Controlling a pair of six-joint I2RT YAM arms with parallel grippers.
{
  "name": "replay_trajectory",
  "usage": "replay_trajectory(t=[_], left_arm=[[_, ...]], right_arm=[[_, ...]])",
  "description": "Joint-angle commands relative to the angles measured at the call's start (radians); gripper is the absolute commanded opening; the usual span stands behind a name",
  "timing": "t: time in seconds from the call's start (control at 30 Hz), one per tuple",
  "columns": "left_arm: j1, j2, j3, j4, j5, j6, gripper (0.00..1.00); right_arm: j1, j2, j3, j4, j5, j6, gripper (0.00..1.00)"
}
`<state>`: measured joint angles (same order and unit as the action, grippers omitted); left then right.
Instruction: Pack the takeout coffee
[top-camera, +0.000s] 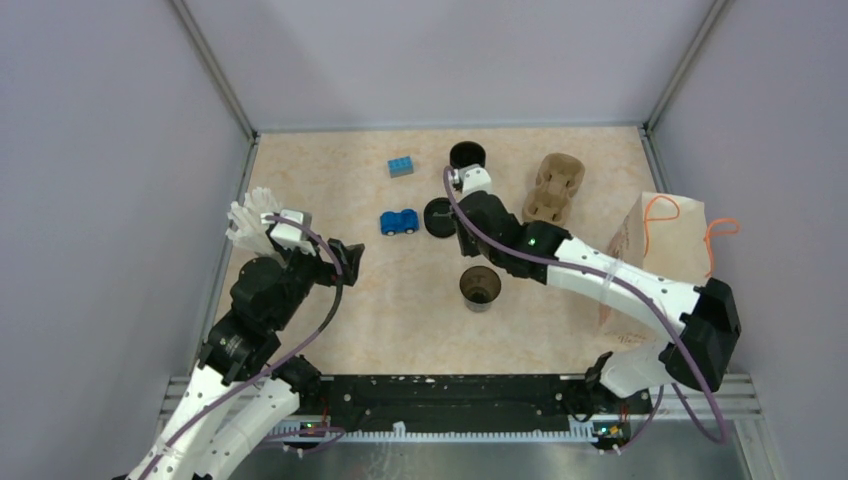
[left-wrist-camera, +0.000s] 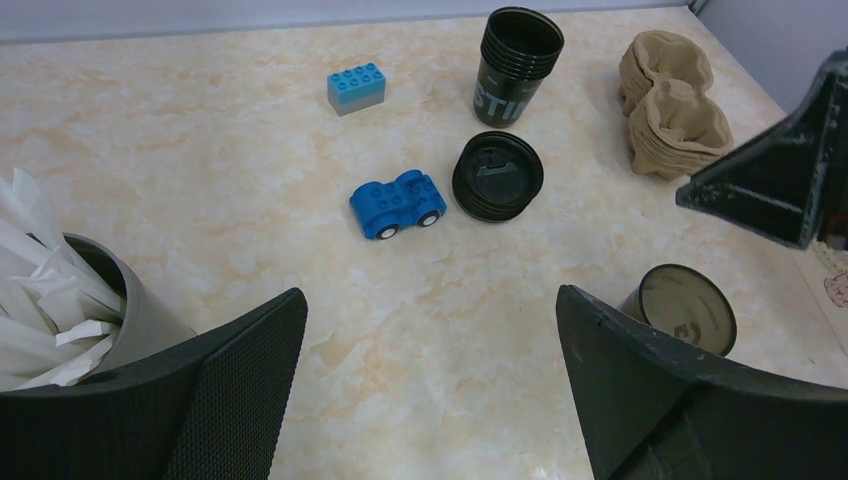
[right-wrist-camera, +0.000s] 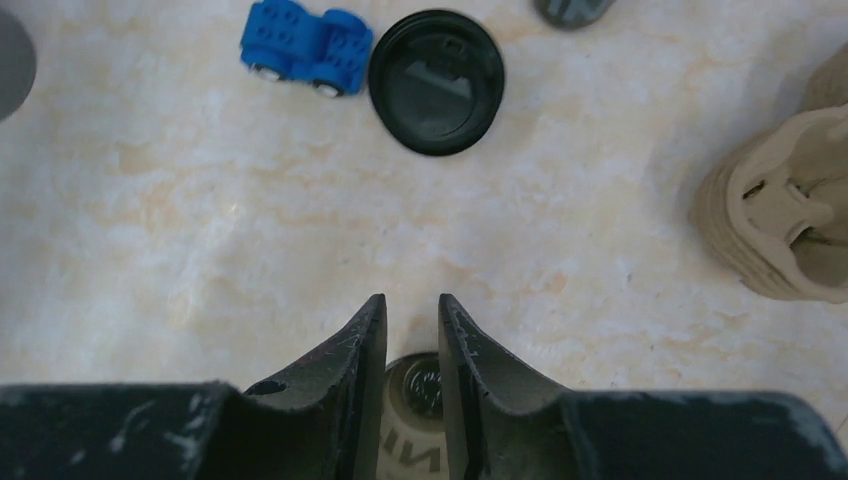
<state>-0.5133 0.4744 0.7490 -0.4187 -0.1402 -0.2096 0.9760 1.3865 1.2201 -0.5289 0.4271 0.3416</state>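
Here the right hand (right-wrist-camera: 412, 300) hangs above the bench (top-camera: 400, 330). Its fingers (right-wrist-camera: 360, 350) are almost closed, with only a thin gap, and they grip nothing. The cup (top-camera: 480, 288) stands upright directly under it, alone. The lid (top-camera: 438, 217) lies flat ahead of this hand, with a blue car (top-camera: 399, 222) just left of the lid. The stack (top-camera: 467, 155) of cups stands farther ahead. The left hand (left-wrist-camera: 430, 293) is wide open and empty, with the cup to its right.

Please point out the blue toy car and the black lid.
Blue plastic toy car (left-wrist-camera: 398, 203), left wrist view, its roof.
Flat round black lid (left-wrist-camera: 497, 175), left wrist view, its top face.
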Motion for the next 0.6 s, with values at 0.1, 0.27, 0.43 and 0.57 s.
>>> replay_trajectory(t=[0.1,0.27,0.43,0.57], left_arm=[[-0.001,-0.001,-0.007,0.034,-0.007,-0.002,0.99],[-0.001,-0.004,-0.009,0.032,-0.005,-0.003,0.99],[0.000,-0.002,-0.009,0.034,0.000,-0.002,0.99],[-0.001,-0.004,-0.010,0.034,0.006,-0.002,0.99]], right_arm=[[-0.106,0.116,0.001,0.243,0.095,0.008,0.25],[-0.168,0.252,0.061,0.287,0.087,0.030,0.25],[-0.217,0.361,0.111,0.323,0.052,0.049,0.25],[-0.240,0.422,0.157,0.339,-0.007,0.040,0.26]])
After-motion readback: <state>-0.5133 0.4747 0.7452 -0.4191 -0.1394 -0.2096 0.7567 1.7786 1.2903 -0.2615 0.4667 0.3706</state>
